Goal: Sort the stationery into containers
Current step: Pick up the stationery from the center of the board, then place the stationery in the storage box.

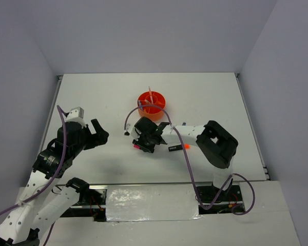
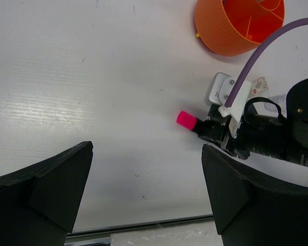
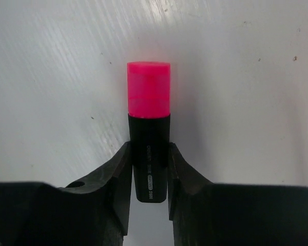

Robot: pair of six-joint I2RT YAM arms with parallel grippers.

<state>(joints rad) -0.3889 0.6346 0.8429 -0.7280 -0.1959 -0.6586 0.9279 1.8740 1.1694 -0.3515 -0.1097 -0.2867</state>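
A: Light?
B: Bright, even, overhead. Soft shadow patches on the bench (image 1: 210, 102) near its front edge.
A: Glare, blur?
B: Pale sheen on bench's left, left wrist view. Right wrist: highlighter (image 3: 149, 118) fairly sharp, right pincer (image 3: 149, 154) slightly soft.

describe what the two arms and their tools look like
Both arms are built from white links joined by bulky black joints. The left arm and the right arm each carry a thin purple cable: the left cable runs along the links, and the right cable loops free. The left tool and the right tool each have two matte black, wedge-shaped fingers.
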